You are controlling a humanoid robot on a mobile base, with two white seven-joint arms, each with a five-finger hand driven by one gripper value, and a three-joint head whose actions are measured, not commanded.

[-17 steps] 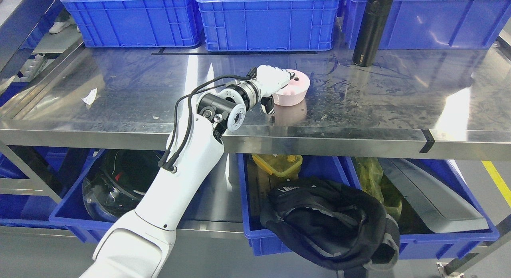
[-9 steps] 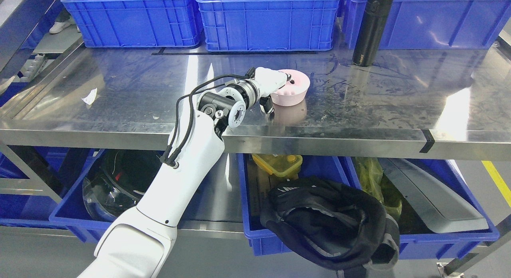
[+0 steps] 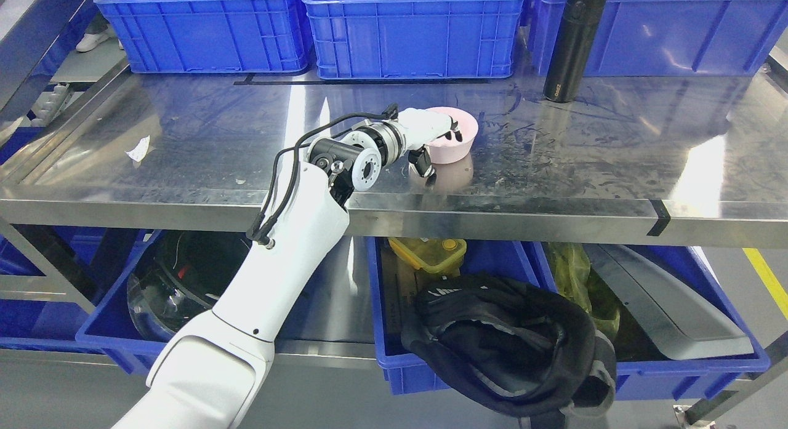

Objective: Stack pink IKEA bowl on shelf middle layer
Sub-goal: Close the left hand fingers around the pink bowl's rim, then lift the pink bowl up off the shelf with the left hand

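My left robot hand (image 3: 431,128) is closing on the pink bowl's (image 3: 457,140) near rim. The bowl is sitting flat on the steel shelf (image 3: 184,140).

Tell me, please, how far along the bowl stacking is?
Done: the left hand has reached the pink bowl on the steel shelf and is closing on its near rim, fingers inside and thumb outside. In hand: the grip is still closing and the bowl sits flat. Left: I see no second bowl to stack on, so placing and releasing remain.

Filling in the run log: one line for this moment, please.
arm: left | left hand: closing on near rim of pink bowl | bowl: on steel shelf | right arm: out of view
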